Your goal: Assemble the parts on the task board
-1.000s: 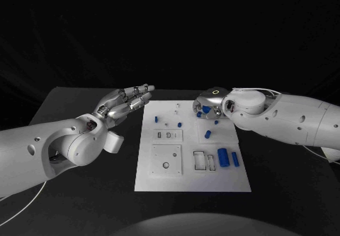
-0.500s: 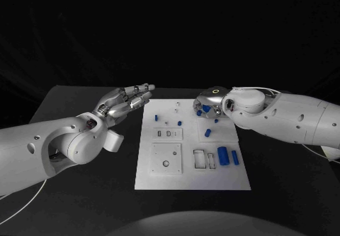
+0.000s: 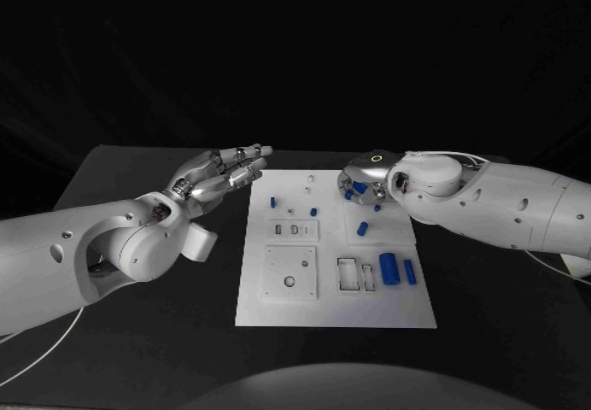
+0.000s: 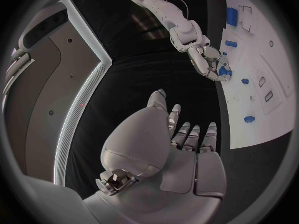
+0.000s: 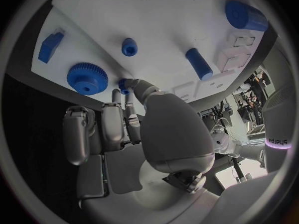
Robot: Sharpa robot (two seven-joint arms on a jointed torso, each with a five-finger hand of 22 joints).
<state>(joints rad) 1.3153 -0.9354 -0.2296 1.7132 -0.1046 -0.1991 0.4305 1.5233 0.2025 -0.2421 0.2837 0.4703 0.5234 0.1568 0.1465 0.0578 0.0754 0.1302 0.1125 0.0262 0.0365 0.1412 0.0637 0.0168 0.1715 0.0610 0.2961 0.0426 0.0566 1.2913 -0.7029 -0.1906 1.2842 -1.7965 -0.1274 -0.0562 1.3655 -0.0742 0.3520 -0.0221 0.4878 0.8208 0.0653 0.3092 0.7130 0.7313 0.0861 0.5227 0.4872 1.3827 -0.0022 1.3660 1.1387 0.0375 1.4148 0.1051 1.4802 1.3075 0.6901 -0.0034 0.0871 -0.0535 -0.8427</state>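
1. Lying flat in the middle of the black table [image 3: 148, 342], the white rectangular task board [image 3: 332, 312] is presenting its sockets and loose blue plastic parts to both hands.
2. Hovering beside the board's far left corner, the left hand [image 3: 222, 175] is holding nothing, fingers spread, probably keeping clear.
3. Hanging palm-down over the far right corner, the right hand [image 3: 367, 186] is pinching a small blue peg [image 5: 124, 86] at its fingertips, holding still as it closes on it, above the blue toothed gear [image 5: 87, 78].
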